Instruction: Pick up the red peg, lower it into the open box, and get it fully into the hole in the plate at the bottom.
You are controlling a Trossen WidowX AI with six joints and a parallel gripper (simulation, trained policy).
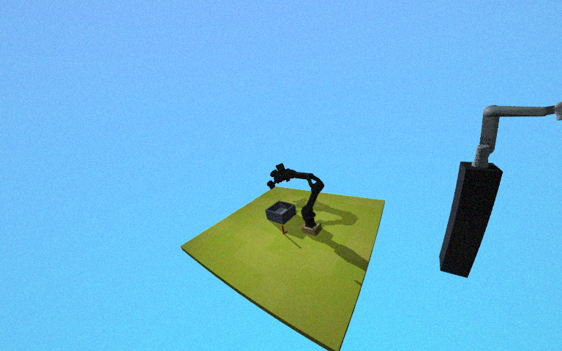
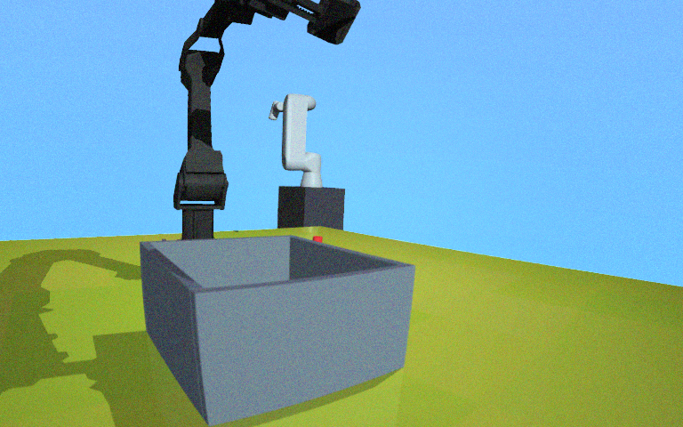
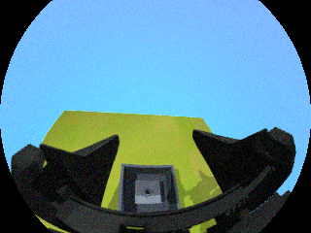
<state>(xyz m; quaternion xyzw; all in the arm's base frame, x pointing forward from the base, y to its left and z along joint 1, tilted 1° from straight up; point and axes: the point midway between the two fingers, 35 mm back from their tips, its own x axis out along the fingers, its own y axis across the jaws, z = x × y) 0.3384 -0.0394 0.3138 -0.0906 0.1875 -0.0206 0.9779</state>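
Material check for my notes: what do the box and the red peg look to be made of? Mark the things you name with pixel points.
Box [image 1: 274, 216] [image 2: 301, 326] [image 3: 176, 191]: perhaps matte painted board or plastic, flat grey-blue walls without shine or grain. Red peg [image 1: 282, 229] [image 2: 317, 238]: possibly plastic or painted wood, evenly coloured; too small to settle.

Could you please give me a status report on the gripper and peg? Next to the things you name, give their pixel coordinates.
Black gripper [image 3: 156, 136] open, raised. Slim red peg [image 1: 282, 229] [image 2: 317, 238] upright outside grey box [image 1: 274, 217] [image 2: 301, 332] [image 3: 121, 186].

In the exterior view, the box [image 1: 281, 216] [image 2: 301, 332] [image 3: 176, 194] hides the lower part of the red peg [image 1: 282, 229] [image 2: 317, 238]; only its top is seen. The near wall covers the inside bottom of the box there. The upper edge cuts off a part of the black arm [image 1: 313, 196] [image 2: 199, 100]. In the top view, the grey arm [image 1: 489, 128] [image 2: 295, 131] is cut at the right edge, and the hole in the plate is too small to tell.
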